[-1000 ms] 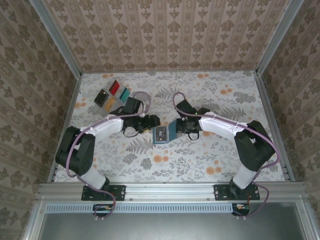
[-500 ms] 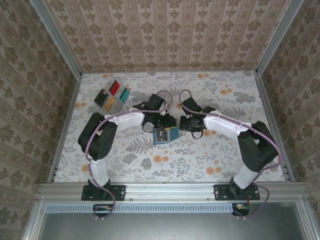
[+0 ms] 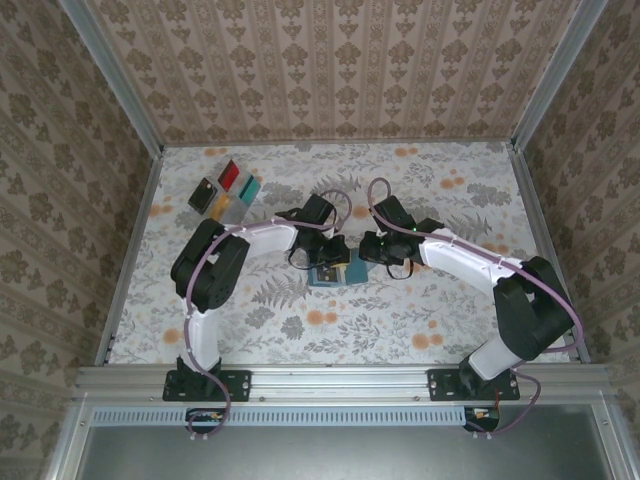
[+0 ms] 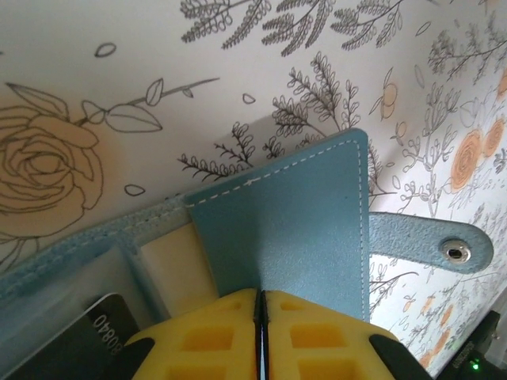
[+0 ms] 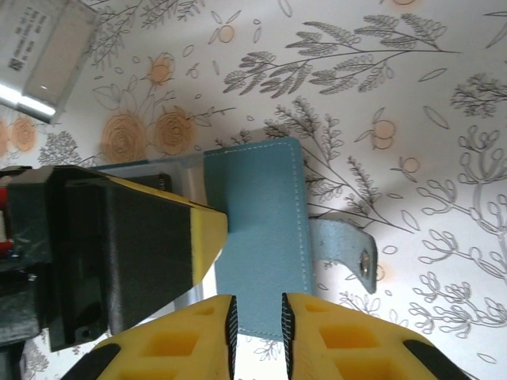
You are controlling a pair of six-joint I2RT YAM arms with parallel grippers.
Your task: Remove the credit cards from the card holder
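Note:
The teal-blue card holder lies open mid-table. Its flap fills the left wrist view, with a snap strap to the right. A black card sits in its clear pocket at lower left. My left gripper is nearly shut, its tips resting on the flap. My right gripper is narrowly open, its fingertips either side of the flap's near edge. The left finger shows beside it. Red, teal, black and yellow-orange cards lie at the back left.
A clear plastic box with a label lies on the floral cloth at the upper left of the right wrist view. Both arms meet over the wallet. Patterned walls and a metal frame bound the table.
My left arm swung right from the wallet's left edge, and its gripper now sits on the flap. The right gripper rose slightly, staying at the wallet's right side.

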